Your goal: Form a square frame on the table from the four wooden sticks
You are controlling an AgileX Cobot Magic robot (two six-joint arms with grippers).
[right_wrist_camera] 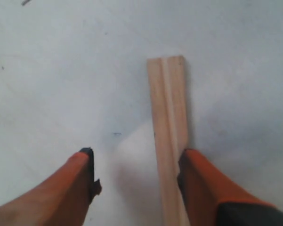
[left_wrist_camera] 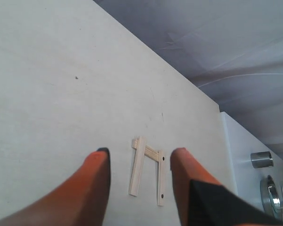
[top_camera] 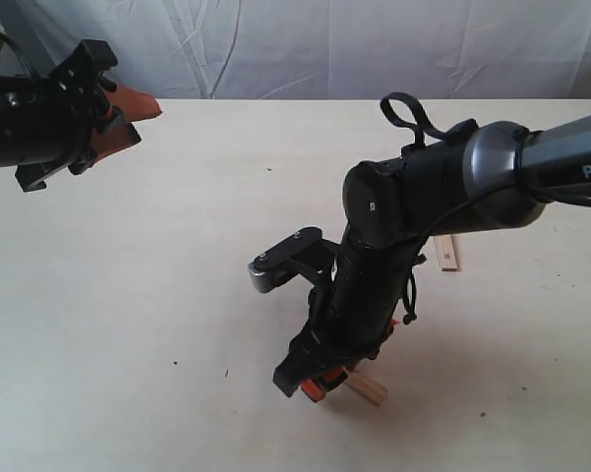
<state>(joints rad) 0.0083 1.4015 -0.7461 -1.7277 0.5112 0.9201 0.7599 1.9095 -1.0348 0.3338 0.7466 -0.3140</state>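
My right gripper [top_camera: 332,382] is down at the table [top_camera: 157,295] near its front, jaws open. A pale wooden stick [right_wrist_camera: 168,117] lies flat between its fingers [right_wrist_camera: 198,179], resting against the inner face of one finger, with a wide gap to the other. Its end [top_camera: 369,389] pokes out past the gripper. Three more sticks [left_wrist_camera: 137,165] form a rough U with a cross piece [left_wrist_camera: 151,152] and a dotted side [left_wrist_camera: 161,178]. Only one end of that group [top_camera: 448,253] shows behind the right arm. My left gripper [top_camera: 146,123] hangs open and empty, high at the back left.
The right arm [top_camera: 393,206] stretches over the middle of the table and hides most of the stick group. A white cloth [top_camera: 374,44] hangs behind the far table edge. Beside the table stands a white surface with metal parts [left_wrist_camera: 261,159].
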